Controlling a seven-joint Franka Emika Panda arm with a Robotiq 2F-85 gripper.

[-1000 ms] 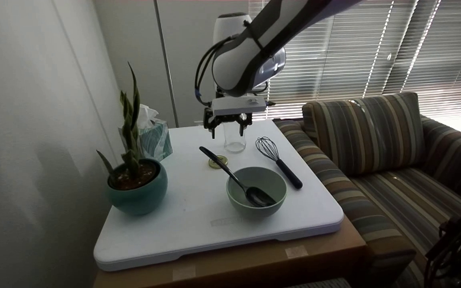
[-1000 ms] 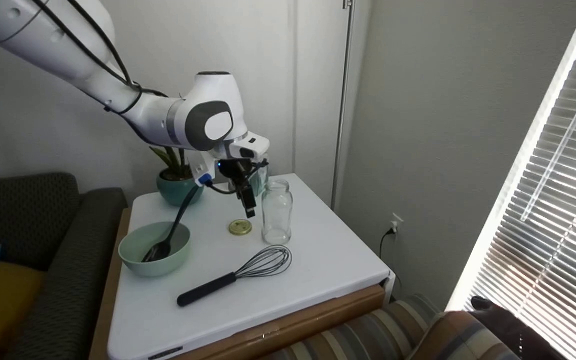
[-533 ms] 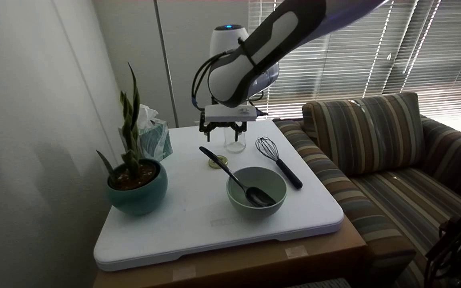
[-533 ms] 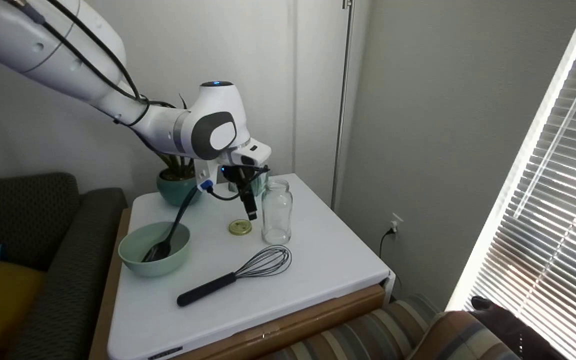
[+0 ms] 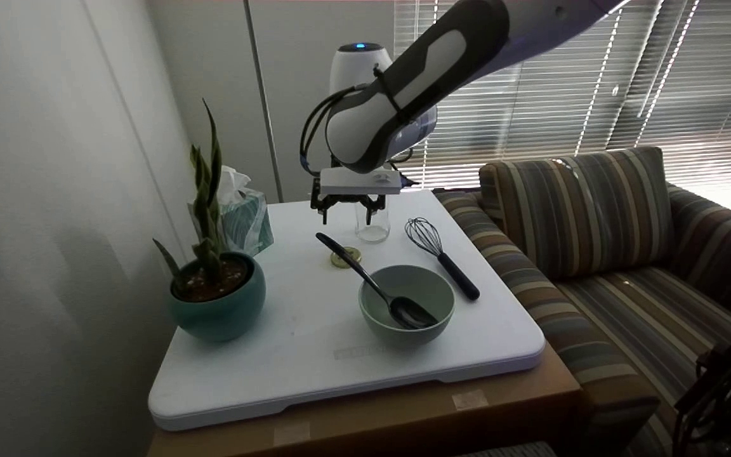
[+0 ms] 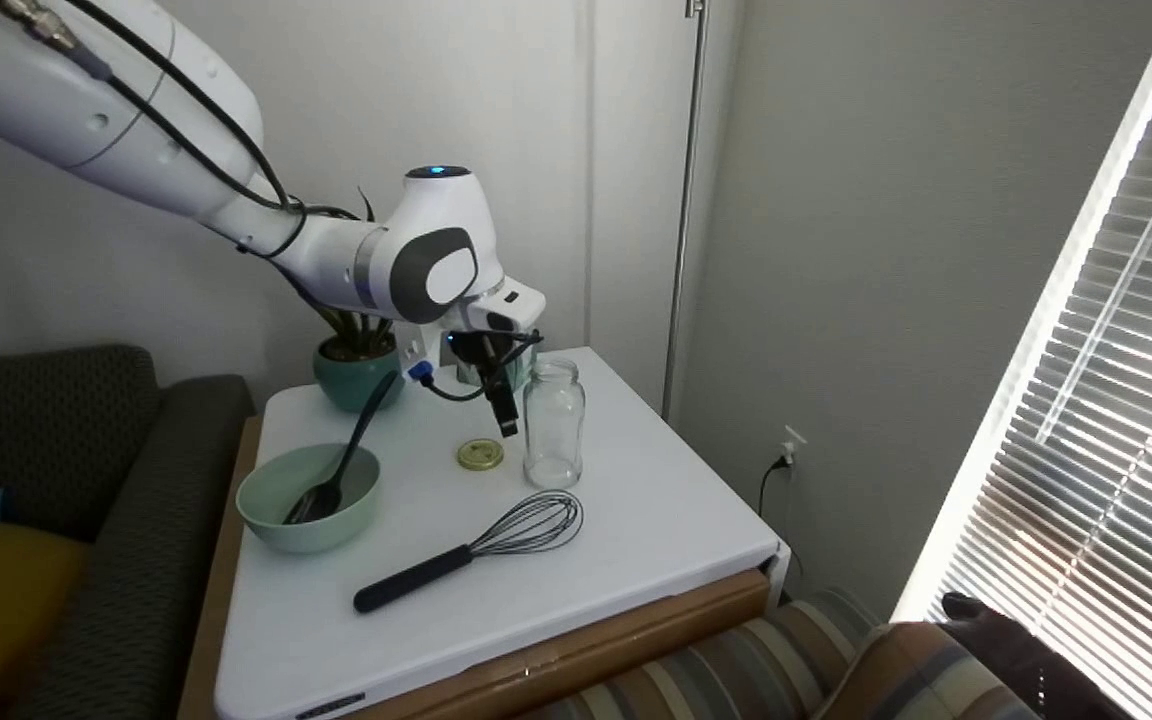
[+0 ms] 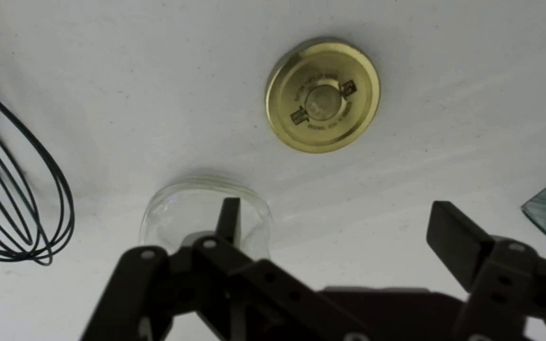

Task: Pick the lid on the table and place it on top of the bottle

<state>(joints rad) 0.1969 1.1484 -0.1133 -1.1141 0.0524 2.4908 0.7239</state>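
Observation:
The gold lid [image 5: 338, 260] lies flat on the white table, partly covered by the spoon handle in this exterior view. It is fully visible in an exterior view [image 6: 480, 455] and in the wrist view [image 7: 323, 97]. The clear glass bottle [image 6: 554, 425] stands upright and open beside it; it also shows in an exterior view [image 5: 373, 233] and in the wrist view [image 7: 183, 208]. My gripper [image 7: 335, 213] is open and empty, above the table near the lid and bottle. In the wrist view one finger overlaps the bottle and the lid lies ahead of the fingertips.
A green bowl [image 5: 378, 311] holds a black spoon [image 5: 411, 312] whose handle sticks up toward the lid. A whisk [image 6: 466, 550] lies near the bottle. A teal potted plant [image 5: 219, 311] and a tissue box [image 5: 248, 222] stand along the wall side of the white table [image 5: 264, 368].
My gripper has moved lower and sideways, leftward and down in one exterior picture, slightly rightward in another. It stays open. The lid, bottle and other objects have not moved.

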